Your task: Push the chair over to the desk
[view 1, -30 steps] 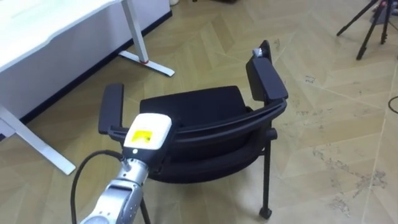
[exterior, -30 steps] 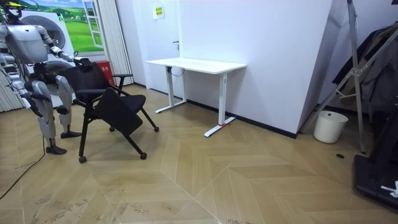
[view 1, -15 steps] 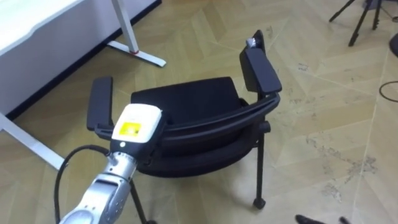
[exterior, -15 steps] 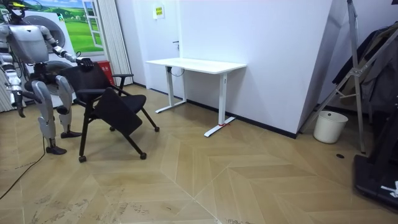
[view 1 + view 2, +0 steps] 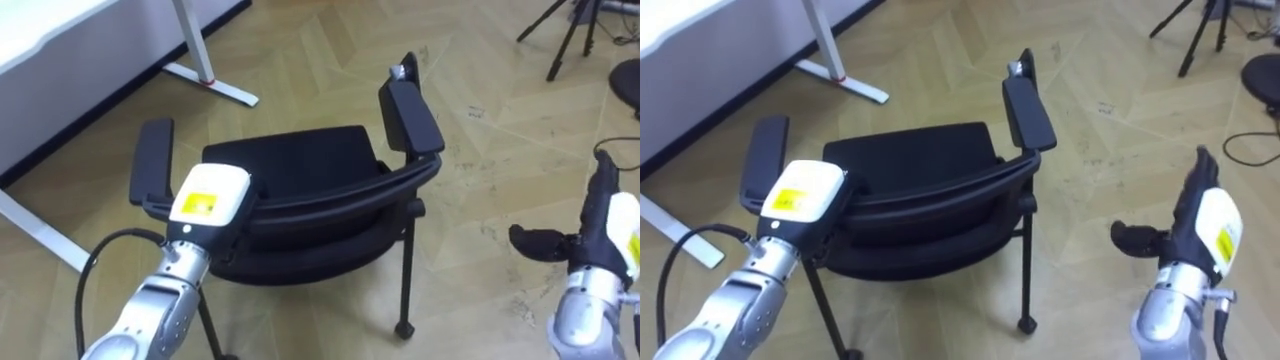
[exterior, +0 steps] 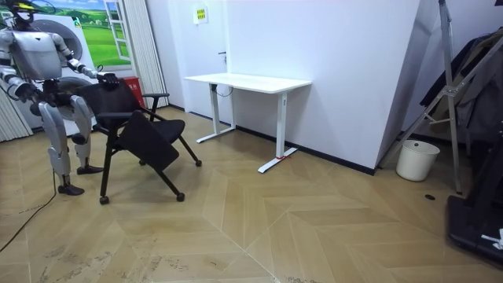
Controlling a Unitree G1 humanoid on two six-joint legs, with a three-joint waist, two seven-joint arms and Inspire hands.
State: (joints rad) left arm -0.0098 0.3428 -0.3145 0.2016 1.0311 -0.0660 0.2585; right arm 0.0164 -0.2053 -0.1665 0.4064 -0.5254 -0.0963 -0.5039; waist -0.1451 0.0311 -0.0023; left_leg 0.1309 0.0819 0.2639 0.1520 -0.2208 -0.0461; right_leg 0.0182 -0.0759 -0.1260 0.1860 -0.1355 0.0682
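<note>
Fingers of the left hand (image 5: pixel 208 200) are lying out of sight under the hand's own back, which is resting at the left end of the backrest (image 5: pixel 330 198) — so I cannot tell if they are curling over the top rail or only pressing on it. The right hand (image 5: pixel 545 245) is hanging over the floor (image 5: pixel 480 80), well apart from the chair (image 5: pixel 290 165) on its right side. Its dark fingers (image 5: pixel 525 240) are pointing toward the chair, and they are spread open.

The chair is standing on the floor directly in front of the robot, the backrest nearest and the seat with its 2 armrests reaching away. In the room view the robot is standing behind the chair, and the white counter (image 6: pixel 247 81) is standing further on, toward the room view's right.

The backrest's long axis is running across, from the robot's left to its right, so the push is going away over it. Only 1 hand, the left, is at the rail, and off-centre — such a push is probably turning the chair. The right hand likely needs to come to the rail beside the right armrest (image 5: pixel 408 115).
</note>
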